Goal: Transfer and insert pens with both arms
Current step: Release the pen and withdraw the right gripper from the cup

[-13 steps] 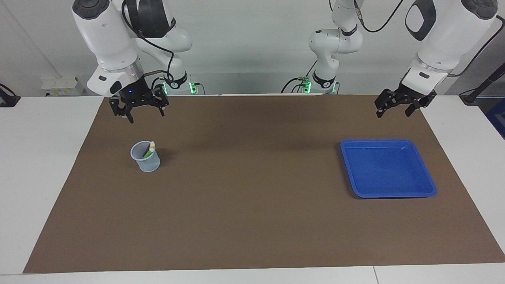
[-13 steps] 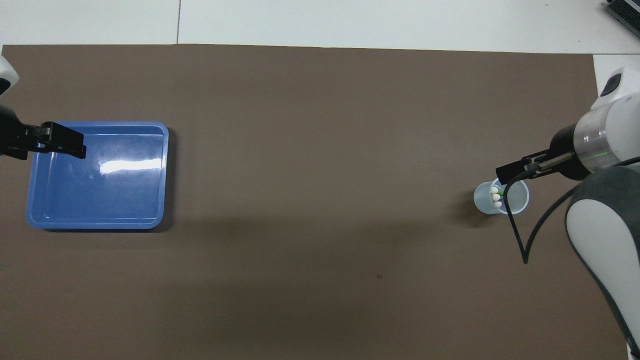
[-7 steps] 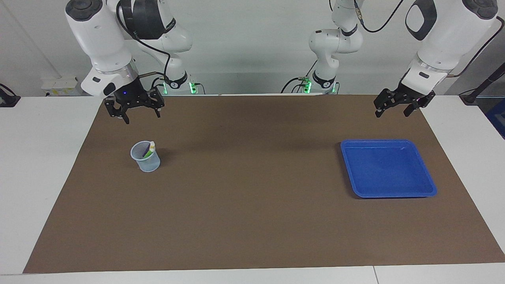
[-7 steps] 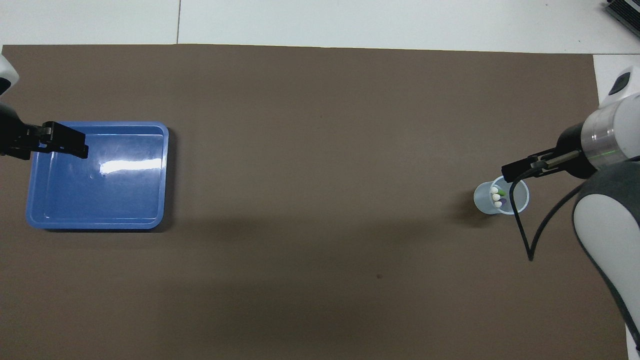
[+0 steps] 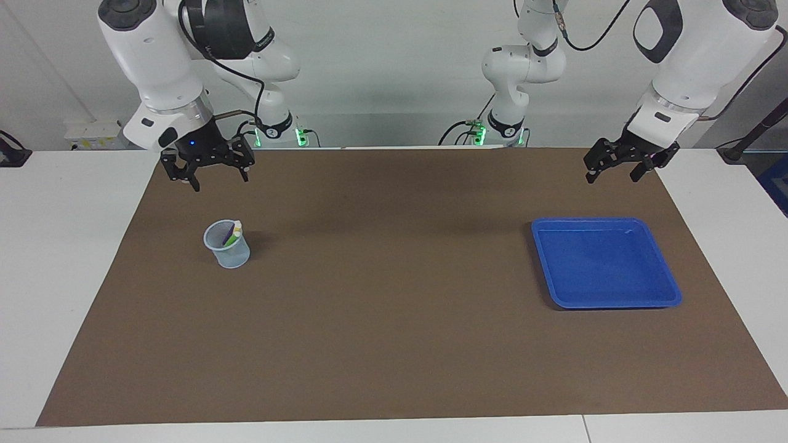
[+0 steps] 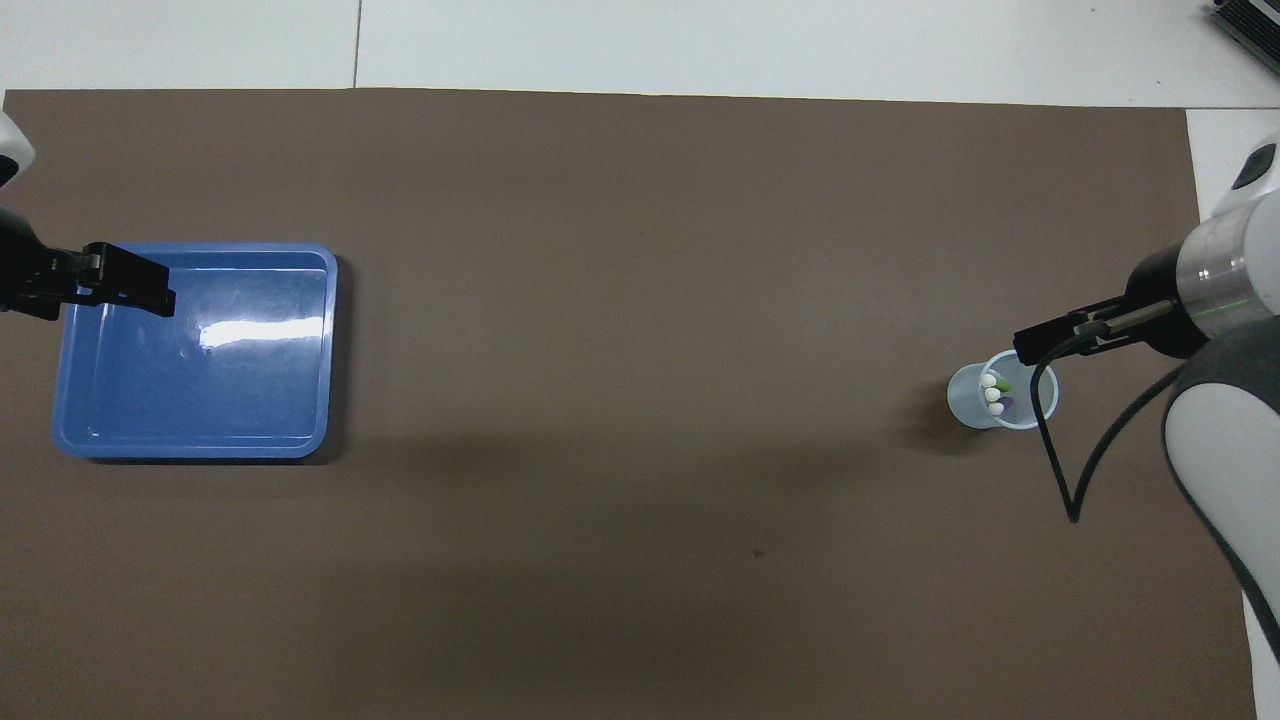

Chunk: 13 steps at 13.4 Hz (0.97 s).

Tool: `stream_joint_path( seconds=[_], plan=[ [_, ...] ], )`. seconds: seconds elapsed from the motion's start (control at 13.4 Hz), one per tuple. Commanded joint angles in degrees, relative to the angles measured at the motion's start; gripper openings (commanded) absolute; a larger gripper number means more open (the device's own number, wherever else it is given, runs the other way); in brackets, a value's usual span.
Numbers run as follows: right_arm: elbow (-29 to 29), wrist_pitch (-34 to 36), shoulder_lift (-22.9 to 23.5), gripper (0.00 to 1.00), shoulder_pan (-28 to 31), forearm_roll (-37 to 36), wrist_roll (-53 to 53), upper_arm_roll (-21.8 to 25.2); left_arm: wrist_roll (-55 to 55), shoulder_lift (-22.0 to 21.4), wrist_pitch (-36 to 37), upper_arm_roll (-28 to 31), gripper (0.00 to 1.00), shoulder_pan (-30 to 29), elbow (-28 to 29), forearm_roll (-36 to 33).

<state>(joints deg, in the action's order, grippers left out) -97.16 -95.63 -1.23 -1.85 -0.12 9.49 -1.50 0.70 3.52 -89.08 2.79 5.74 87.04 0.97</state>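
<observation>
The pens (image 5: 232,232) stand together in a pale cup (image 5: 228,246) on the brown mat (image 5: 394,344) toward the right arm's end, below the right gripper (image 5: 207,179), which hangs raised with fingers spread wide and empty. Toward the other end, the left gripper (image 5: 612,173) hovers near the blue tray's (image 5: 606,303) edge, jaws likewise wide, holding nothing.

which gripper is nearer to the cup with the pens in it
Right. The right gripper hangs open high above the cup. The left gripper hangs open by the blue tray, at the left arm's end of the table.
</observation>
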Motion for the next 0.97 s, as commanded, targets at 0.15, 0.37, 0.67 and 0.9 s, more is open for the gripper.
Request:
stream_joint_path(
  seconds=[0.15, 0.37, 0.67, 0.9],
  plan=[
    [2.51, 2.1, 0.97, 1.0, -0.53, 1.53, -0.35, 3.61, -0.61, -0.18, 0.66, 0.73, 1.0, 0.41, -0.29, 0.7],
    [3.03, 3.34, 0.97, 1.0, -0.53, 1.62, -1.23, 3.7, -0.61, -0.18, 0.57, 0.73, 1.0, 0.41, -0.29, 0.7],
    [3.03, 4.13, 0.88, 1.0, -0.61, 7.06, -2.99, 6.07, -0.53, -0.18, 0.48, 0.73, 1.0, 0.41, -0.29, 0.7],
    [3.12, 3.96, 0.88, 1.0, -0.7, 6.19, -3.08, 6.08, -0.53, -0.18, 0.39, 0.82, 1.0, 0.41, -0.29, 0.7]
  ],
)
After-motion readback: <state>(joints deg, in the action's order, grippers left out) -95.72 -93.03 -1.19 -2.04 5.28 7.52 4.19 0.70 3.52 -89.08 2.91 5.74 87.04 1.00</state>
